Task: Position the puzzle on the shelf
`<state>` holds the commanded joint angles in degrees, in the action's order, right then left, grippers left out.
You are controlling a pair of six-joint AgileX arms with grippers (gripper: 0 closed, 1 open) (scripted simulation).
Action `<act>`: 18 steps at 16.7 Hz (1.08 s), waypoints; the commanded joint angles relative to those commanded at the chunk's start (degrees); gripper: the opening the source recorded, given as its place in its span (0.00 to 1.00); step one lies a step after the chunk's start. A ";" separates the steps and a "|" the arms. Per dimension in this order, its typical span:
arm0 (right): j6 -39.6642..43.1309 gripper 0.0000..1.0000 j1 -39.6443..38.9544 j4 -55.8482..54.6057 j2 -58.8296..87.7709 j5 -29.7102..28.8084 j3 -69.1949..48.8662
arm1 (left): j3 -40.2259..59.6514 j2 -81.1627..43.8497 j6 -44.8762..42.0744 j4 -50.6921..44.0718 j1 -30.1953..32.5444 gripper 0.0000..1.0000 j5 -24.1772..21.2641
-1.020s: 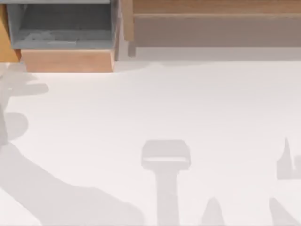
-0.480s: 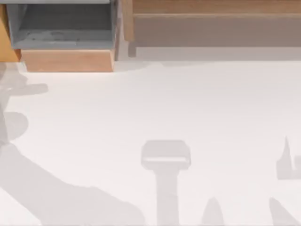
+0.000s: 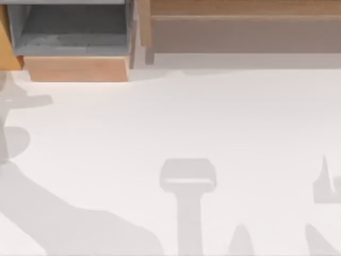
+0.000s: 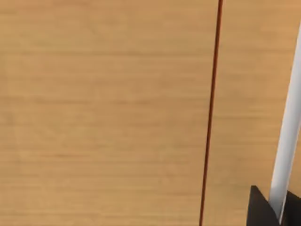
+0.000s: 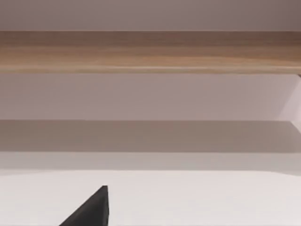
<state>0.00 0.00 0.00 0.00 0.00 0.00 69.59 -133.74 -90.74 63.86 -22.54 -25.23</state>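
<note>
Bright, even, soft light across the white counter, without glare. Pale grey, soft-edged arm shadows along the near and left edges. Dimmer inside the grey-lined box compartment and beneath the shelf; slightly blurred throughout.

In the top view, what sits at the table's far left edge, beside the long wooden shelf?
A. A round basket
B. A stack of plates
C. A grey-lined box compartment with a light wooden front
C: the grey-lined box compartment stands left of the shelf, its light wooden front facing the table.

Grey-lined box compartment on white table.
</note>
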 joint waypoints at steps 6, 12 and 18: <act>0.00 1.00 0.00 0.00 0.00 0.00 0.00 | -2.34 0.66 0.28 0.68 -0.85 0.00 -0.51; 0.00 1.00 0.00 0.00 0.00 0.00 0.00 | -14.20 5.95 0.18 6.89 -3.73 0.00 -3.48; 0.00 1.00 0.00 0.00 0.00 0.00 0.00 | -15.87 6.53 0.09 7.82 -4.24 0.00 -3.89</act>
<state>0.00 0.00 0.00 0.00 0.00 0.00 53.71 -127.22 -90.65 71.68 -26.78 -29.12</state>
